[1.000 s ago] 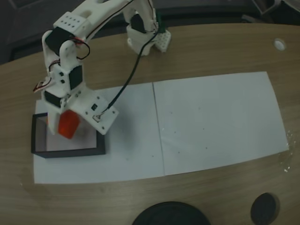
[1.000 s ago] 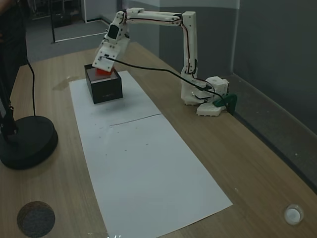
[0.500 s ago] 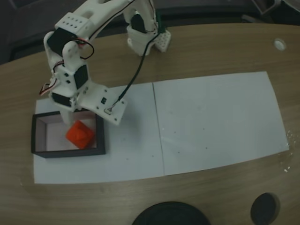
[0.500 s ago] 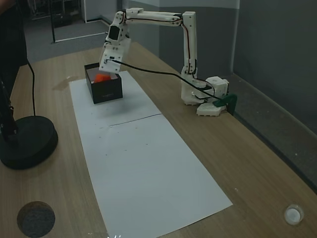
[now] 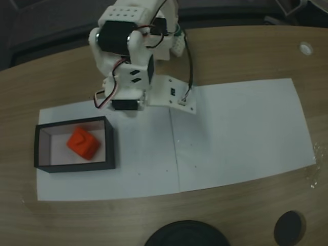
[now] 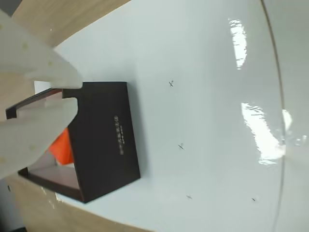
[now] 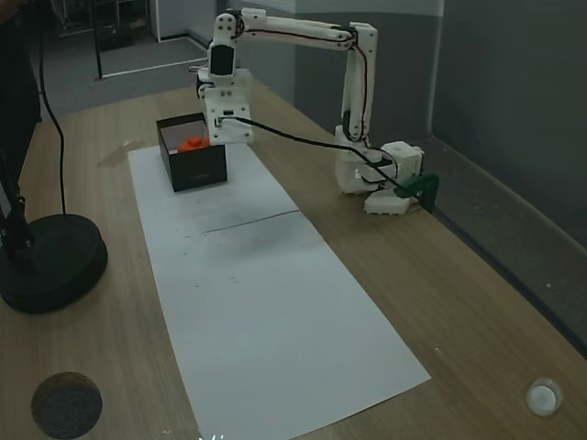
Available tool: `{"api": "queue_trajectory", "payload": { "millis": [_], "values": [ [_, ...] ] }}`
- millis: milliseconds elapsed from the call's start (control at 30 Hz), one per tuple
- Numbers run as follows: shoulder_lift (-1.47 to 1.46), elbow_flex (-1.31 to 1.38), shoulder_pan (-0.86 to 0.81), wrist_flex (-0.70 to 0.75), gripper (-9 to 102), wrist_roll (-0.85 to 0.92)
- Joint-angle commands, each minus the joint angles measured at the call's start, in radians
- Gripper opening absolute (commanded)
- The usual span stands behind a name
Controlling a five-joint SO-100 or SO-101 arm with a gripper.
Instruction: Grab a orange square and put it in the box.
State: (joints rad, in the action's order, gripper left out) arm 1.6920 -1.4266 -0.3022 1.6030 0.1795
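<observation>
The orange square (image 5: 83, 143) lies tilted on the white floor of the box (image 5: 74, 166), a shallow tray with black walls at the left end of the paper. In the other fixed view the orange square (image 7: 191, 144) shows just above the near wall of the box (image 7: 197, 170). My gripper (image 7: 221, 136) hangs above and beside the box's far right corner, clear of it. In the wrist view the gripper (image 6: 77, 93) is open, with nothing between its blurred white fingers (image 6: 34, 130). Behind them are the box (image 6: 108, 135) and part of the orange square (image 6: 62, 145).
Two white paper sheets (image 5: 236, 133) cover the wooden table. A black round lamp base (image 5: 187, 234) and a small dark disc (image 5: 289, 228) sit at the near edge. A white cap (image 5: 306, 48) lies far right. The arm's base (image 7: 385, 183) stands beside the paper.
The gripper held the orange square over the box, let it go, then rose and swung right, away from the box. The square now rests inside.
</observation>
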Motion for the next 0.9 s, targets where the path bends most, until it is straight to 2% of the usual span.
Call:
{"api": "queue_trajectory", "payload": {
  "millis": [0,233,400,633,867],
  "values": [
    [0.143,0.02,0.1,0.034,0,-0.048],
    [0.365,-0.104,0.288,0.038,0,-0.112],
    [0.626,-0.31,0.379,-0.041,0,-0.112],
    [1.066,-0.689,0.379,-0.275,0,-0.11],
    [1.489,-0.957,0.382,-0.33,0,-0.112]
  ]
}}
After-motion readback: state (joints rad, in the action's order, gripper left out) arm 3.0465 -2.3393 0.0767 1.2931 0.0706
